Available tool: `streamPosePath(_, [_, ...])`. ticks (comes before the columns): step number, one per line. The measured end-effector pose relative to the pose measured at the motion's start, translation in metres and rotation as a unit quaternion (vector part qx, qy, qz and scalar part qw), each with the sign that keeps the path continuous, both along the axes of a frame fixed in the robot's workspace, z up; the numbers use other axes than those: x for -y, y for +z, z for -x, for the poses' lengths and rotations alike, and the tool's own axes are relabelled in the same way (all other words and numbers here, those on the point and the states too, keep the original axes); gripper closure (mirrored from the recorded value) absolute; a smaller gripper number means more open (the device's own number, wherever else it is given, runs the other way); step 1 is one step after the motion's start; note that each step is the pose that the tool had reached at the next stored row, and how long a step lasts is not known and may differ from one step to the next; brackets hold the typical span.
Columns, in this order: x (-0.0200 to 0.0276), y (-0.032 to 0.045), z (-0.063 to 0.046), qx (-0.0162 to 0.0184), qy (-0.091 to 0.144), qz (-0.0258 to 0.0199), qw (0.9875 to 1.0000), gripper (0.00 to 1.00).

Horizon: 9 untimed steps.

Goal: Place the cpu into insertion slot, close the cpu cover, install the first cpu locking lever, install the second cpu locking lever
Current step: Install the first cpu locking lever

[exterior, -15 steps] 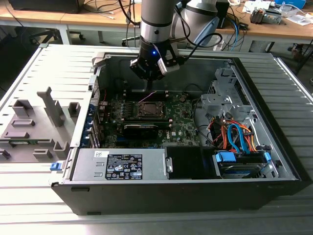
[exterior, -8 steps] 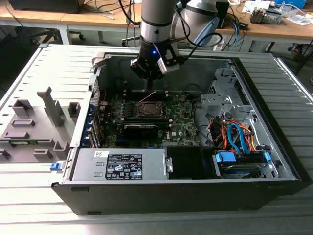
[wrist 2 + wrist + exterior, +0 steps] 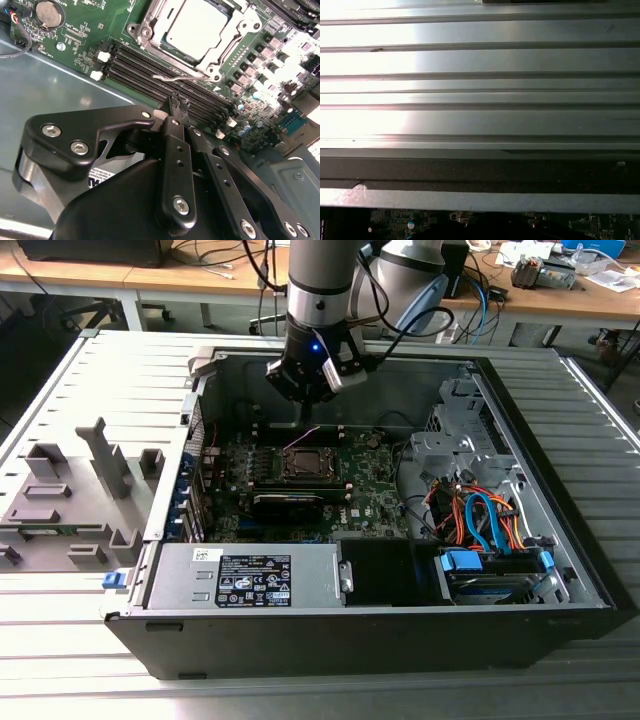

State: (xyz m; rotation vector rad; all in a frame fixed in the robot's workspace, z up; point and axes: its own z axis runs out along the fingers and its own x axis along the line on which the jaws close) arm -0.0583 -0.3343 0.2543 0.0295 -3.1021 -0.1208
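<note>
**Inside the open computer case: claw above the seated cpu**

Within the open computer case (image 3: 560, 585), which lies on its side on the slatted table (image 3: 60, 380), the green motherboard (image 3: 370, 490) faces upward. The cpu (image 3: 196, 26) sits in the insertion slot (image 3: 303, 462), its pale metal face showing through the window of the cpu cover (image 3: 239, 31), which lies flat over it. A thin wire locking lever (image 3: 177, 77) stands raised, angling away from the socket edge nearest the claw, out over the black memory slots (image 3: 150, 67). The claw (image 3: 177, 106) hangs just above these slots, near the socket but touching nothing; its fingers (image 3: 174, 127) are pressed together and hold nothing. In the exterior view the claw (image 3: 308, 390) hovers over the far edge of the board. The case also contains a power supply (image 3: 250, 575) bearing a white and a black printed label, too small to read, a black graphics card (image 3: 288, 504), and orange and blue cables (image 3: 478, 520). A grey moulded fixture (image 3: 70, 495) lies on the table at the exterior view's left.
</note>
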Motion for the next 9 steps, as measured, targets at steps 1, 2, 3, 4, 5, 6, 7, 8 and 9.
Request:
streamPosePath(1, [0.0000,0.0000,0.0000,0.0000,0.007,0.0001,1.0000,0.89])
streamPosePath(2, [0.0000,-0.0002,0.0000,0.0001,0.018,0.0003,0.9998,0.89])
streamPosePath(3, [0.0000,-0.0003,0.0000,0.0001,0.023,0.0006,0.9997,0.89])
streamPosePath(4, [0.0001,-0.0004,0.0000,0.0000,0.023,0.0006,0.9997,0.89])
streamPosePath(5, [0.0000,-0.0007,0.0000,0.0001,0.023,0.0007,0.9997,0.89])
streamPosePath(6, [0.0000,-0.0009,0.0000,0.0001,0.023,0.0019,0.9997,0.89])
streamPosePath(7, [0.0001,-0.0009,0.0000,-0.0001,0.023,0.0077,0.9997,0.89])
streamPosePath(8, [0.0001,-0.0010,0.0000,-0.0003,0.023,0.0165,0.9996,0.89])
streamPosePath(9, [0.0001,-0.0010,0.0000,-0.0005,0.023,0.0235,0.9995,0.89])
